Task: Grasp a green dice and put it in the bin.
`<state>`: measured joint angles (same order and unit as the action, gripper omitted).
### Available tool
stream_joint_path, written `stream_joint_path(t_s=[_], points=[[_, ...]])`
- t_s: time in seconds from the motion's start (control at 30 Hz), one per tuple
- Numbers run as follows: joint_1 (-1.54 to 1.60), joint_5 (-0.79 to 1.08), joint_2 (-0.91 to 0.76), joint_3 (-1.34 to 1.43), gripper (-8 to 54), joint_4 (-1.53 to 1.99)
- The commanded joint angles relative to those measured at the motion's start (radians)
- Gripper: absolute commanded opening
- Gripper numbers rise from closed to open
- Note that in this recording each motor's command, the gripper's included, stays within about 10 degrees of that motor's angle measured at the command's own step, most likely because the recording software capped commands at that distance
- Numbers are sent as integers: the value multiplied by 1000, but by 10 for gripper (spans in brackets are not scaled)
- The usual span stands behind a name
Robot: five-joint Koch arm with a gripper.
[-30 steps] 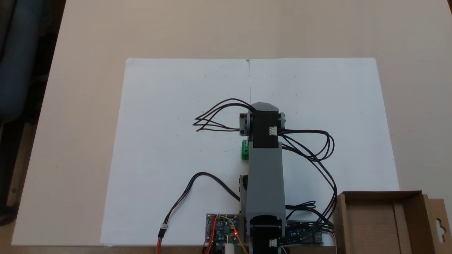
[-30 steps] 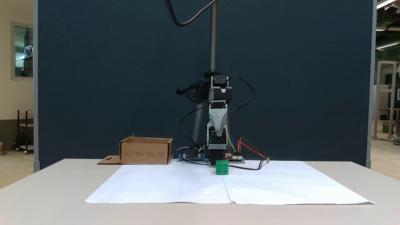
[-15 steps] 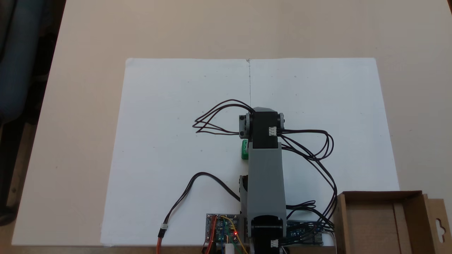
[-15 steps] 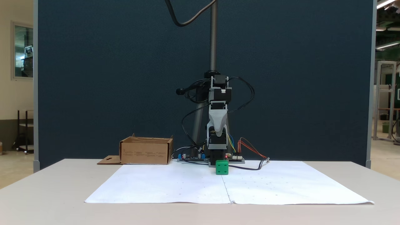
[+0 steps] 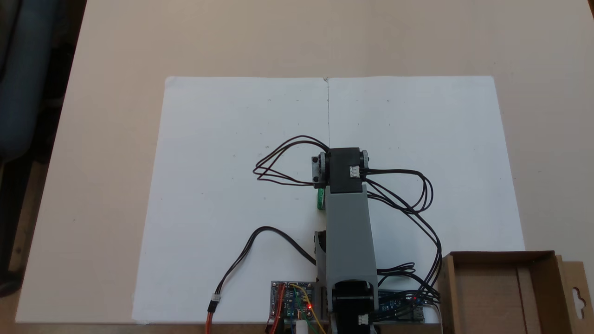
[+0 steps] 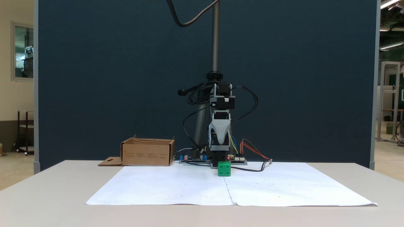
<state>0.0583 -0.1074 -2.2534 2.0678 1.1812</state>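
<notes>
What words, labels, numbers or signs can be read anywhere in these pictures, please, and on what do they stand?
None can be read.
The bin: faint rows of print on its front wall, too small and blurred to read.
The green dice: darker pips on its front face, no digits.
The circuit boards: markings too small to read.
</notes>
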Motion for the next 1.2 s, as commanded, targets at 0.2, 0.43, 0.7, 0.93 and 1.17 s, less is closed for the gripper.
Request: stream_joint_path(t_s=[0.2,0.43,0.7,0.93,1.17], points=[[12,-26,17,118,454,-193],[17,-26,63,150,458,-204],[43,-44,80,173,457,-202],[49,-57,101,216,455,-225],[58,-63,101,287,450,-339]])
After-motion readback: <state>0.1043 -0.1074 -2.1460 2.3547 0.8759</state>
